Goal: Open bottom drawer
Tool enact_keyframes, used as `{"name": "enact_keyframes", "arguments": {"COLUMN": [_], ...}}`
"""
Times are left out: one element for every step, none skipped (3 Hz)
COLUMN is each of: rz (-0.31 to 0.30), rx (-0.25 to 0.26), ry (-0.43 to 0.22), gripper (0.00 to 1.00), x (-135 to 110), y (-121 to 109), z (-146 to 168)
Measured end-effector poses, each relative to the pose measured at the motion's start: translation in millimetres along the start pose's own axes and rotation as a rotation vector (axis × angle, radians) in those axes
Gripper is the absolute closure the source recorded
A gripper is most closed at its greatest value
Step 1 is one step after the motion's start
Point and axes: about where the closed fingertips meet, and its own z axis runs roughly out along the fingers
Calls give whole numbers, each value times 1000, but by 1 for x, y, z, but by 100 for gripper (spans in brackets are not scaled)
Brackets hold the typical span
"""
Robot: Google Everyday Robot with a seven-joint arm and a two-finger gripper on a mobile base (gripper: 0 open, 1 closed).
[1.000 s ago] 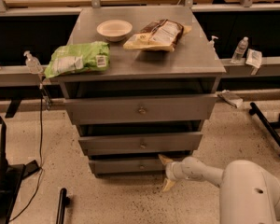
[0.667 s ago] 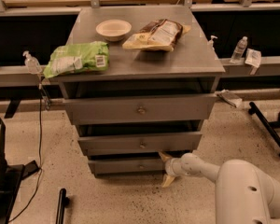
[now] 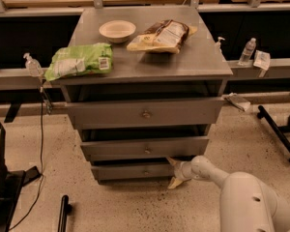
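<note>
So, the bottom drawer (image 3: 130, 171) sits at 6 o'clock on the grey cabinet (image 3: 150, 62), tucked under the two bigger fronts and looking barely out, if at all. The gripper (image 3: 174, 172) is at the drawer's 3 o'clock end with its fingers spread, one high and one low. My guess is that's to grab the front's edge instead of the tiny knob (image 3: 146, 172).
</note>
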Motion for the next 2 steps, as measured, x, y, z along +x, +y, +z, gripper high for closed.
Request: {"name": "enact_keyframes", "arguments": {"rz": [33, 53], "rx": [-25, -37], "ry": [-24, -41], "gripper": [46, 77], "x": [18, 24], "y": [16, 29], "z": [-3, -10]}}
